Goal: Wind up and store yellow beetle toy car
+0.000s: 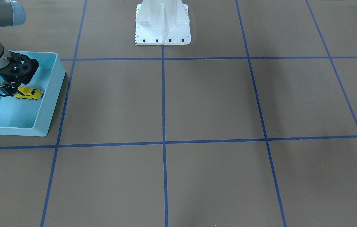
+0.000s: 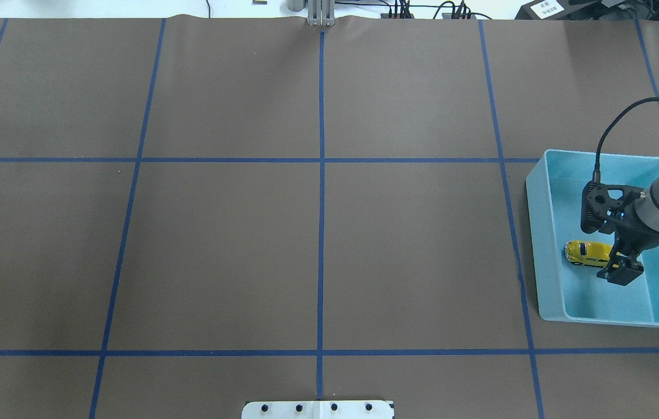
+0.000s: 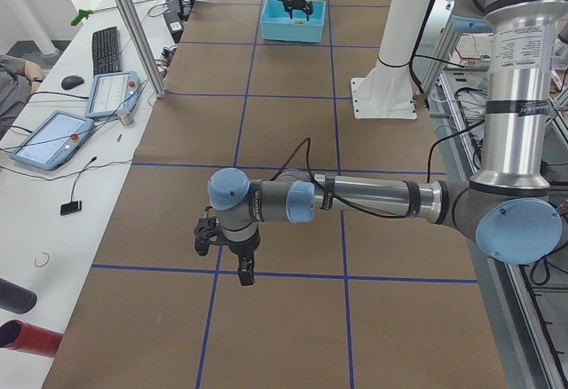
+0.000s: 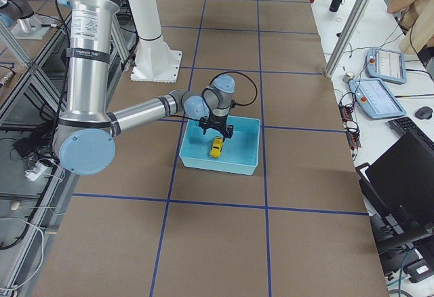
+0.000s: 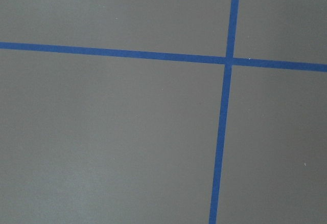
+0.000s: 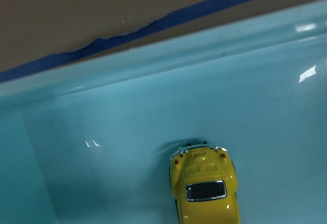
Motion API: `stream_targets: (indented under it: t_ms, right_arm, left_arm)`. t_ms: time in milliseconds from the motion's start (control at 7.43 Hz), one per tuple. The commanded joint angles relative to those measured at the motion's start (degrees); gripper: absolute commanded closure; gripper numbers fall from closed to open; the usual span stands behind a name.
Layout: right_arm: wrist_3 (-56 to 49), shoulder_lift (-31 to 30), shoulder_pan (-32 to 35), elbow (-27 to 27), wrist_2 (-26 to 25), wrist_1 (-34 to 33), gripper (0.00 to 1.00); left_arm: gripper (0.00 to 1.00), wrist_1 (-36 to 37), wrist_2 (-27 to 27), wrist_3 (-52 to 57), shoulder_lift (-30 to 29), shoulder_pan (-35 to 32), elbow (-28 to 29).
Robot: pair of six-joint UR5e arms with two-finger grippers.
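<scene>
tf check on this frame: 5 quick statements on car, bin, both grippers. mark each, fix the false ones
1. The small yellow beetle toy car sits inside the light blue plastic bin. True.
2. The left gripper hangs over the bin. False: it hangs over the bare brown table, near a blue tape crossing, far from the bin.
3. The car lies on its roof. False: it is upright, with its roof and rear window facing up in the right wrist view.
4. The right gripper is down in the bin at one end of the car. True.
5. The bin holds a second toy. False: only the car shows in it.
</scene>
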Motion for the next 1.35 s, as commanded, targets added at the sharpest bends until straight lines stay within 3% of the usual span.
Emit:
stream_targets:
  t_ms: [0,135,269,538,673,808,1212]
  right_arm:
    - [-1.14,-2.27,9.22,2.39,5.46,-0.39,0.00]
    - [-2.62,-3.32,13.62,2.23,9.07,-0.39,0.00]
    - [-8.03,-4.99,20.36,1.35,9.46,-1.35,0.01]
    - [-11.51,-7.10,37.21,0.74,8.94,-11.67,0.01]
    - [-11.34,-5.98,47.31,-4.84,7.89,-19.39,0.01]
    - [-10.38,-6.14,55.76,-9.85,7.01,-20.07,0.03]
    - [2.77,-5.53,56.90,-10.52,4.80,-21.83,0.02]
  left_arm:
    - [0.00,0.05,-0.28,-0.08,-0.06,0.00,0.07]
    - [0.00,0.05,-0.37,-0.08,-0.15,0.00,0.07]
    - [0.00,0.05,-0.37,-0.08,-0.15,0.00,0.07]
    - [0.00,-0.04,-0.46,0.01,-0.15,0.00,0.07]
    - [0.00,-0.04,-0.46,0.01,-0.15,0.00,0.07]
    - [0.00,-0.04,-0.46,0.01,-0.33,0.00,0.07]
    - [0.00,-0.04,-0.46,0.01,-0.42,0.00,0.15]
